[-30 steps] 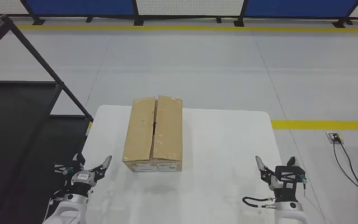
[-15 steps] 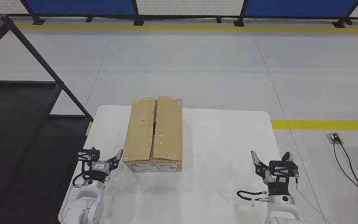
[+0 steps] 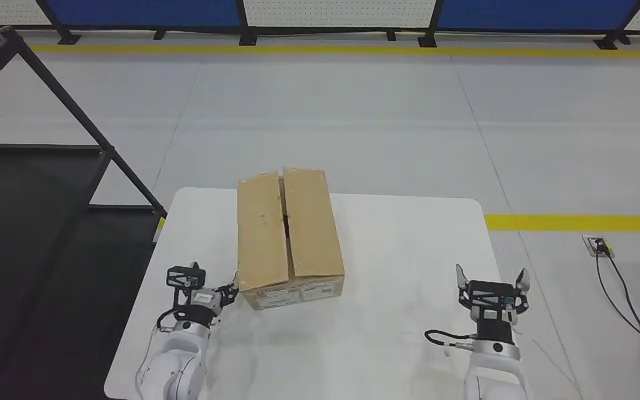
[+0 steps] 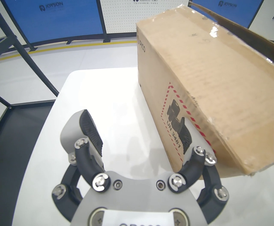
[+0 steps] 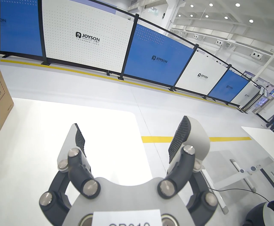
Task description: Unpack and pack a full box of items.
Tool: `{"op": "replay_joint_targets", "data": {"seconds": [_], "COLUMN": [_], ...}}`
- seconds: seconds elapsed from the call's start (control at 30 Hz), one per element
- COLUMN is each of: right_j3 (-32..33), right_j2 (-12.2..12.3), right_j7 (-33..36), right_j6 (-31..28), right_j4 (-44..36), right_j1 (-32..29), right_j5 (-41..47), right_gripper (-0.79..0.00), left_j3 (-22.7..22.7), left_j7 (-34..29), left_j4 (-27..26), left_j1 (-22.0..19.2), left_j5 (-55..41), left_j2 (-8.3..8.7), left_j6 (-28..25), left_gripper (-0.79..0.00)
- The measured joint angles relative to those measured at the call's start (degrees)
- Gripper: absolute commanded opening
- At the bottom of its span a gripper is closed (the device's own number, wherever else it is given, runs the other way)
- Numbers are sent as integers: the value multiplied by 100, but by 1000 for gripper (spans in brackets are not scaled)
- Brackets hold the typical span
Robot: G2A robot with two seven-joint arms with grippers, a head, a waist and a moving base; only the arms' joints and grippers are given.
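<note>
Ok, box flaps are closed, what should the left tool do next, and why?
Probably keep pushing the box to the right with the left tool, turning the box: both flaps lie shut, and the open tool sits low against the side wall.

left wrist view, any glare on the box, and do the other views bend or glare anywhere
Left wrist view: glare on the shiny tape atop the box. Right wrist view: the fence panels bow into a curve from the lens, ceiling lamps flare bright. Top view: even light on the table, no glare.
</note>
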Motion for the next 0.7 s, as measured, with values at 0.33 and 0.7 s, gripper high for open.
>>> {"op": "replay_joint_targets", "data": {"seconds": [0.33, 0.7], "right_j3": [-179, -462], "right_j2": [8, 2], "right_j7": [-506, -522], "right_j6": [-1087, -1554], "right_j4": [143, 288], "right_j1": [139, 357], "right_j5": [-485, -1191], "right_gripper": [0, 0], "left_j3": [261, 394], "left_j7": [-58, -109], "left_j4": [34, -35], "left_j1": [-85, -93], "left_j5": [156, 190], "left_j2": [-52, -88], "left_j6": [-158, -210], "left_gripper": [0, 0]}}
